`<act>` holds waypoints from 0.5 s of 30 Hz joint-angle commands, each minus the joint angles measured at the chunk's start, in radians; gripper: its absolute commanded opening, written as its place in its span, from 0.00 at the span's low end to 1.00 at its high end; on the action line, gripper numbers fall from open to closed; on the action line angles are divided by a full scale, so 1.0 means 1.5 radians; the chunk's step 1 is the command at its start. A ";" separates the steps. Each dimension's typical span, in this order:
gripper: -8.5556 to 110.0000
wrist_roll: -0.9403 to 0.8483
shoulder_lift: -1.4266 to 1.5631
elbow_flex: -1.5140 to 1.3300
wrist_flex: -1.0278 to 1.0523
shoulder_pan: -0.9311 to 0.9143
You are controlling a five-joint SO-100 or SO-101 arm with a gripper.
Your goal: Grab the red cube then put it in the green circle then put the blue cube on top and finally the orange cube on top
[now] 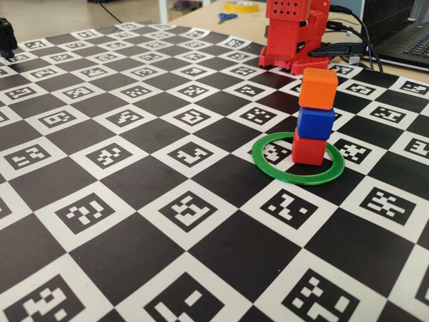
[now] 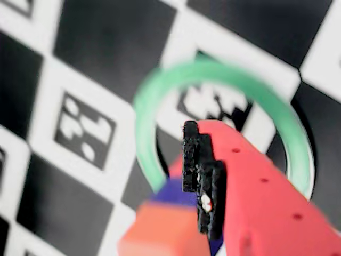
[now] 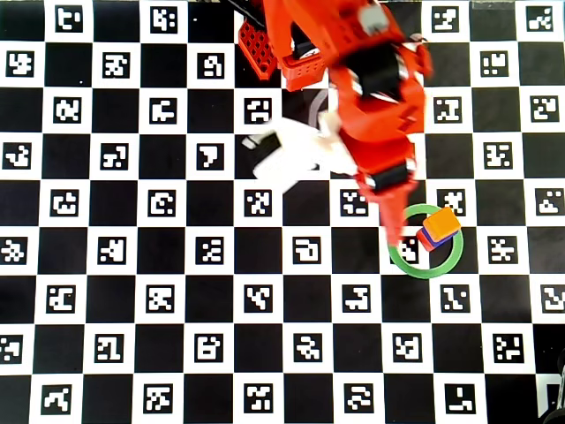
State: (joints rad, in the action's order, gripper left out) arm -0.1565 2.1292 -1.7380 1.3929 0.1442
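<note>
No readable text, brand, or number anywhere. Only coded black-and-white square markers (image 1: 191,209) printed in white squares of checkered mat (image 1: 127,134); not legible as characters.

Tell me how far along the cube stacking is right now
The stack looks done: the red cube sits inside the green ring, the blue cube on it and the orange cube on top. The gripper holds nothing. Apparently only pulling the arm clear remains.
</note>
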 commanded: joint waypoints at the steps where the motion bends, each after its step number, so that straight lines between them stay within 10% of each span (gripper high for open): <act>1: 0.20 -0.048 0.093 -0.030 -0.025 -0.064; 6: 0.03 -0.106 0.162 -0.096 -0.045 -0.117; 15: 0.03 -0.346 0.311 -0.275 -0.097 -0.172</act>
State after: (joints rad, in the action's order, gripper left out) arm -0.5522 2.5111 -2.1108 1.2916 -0.0844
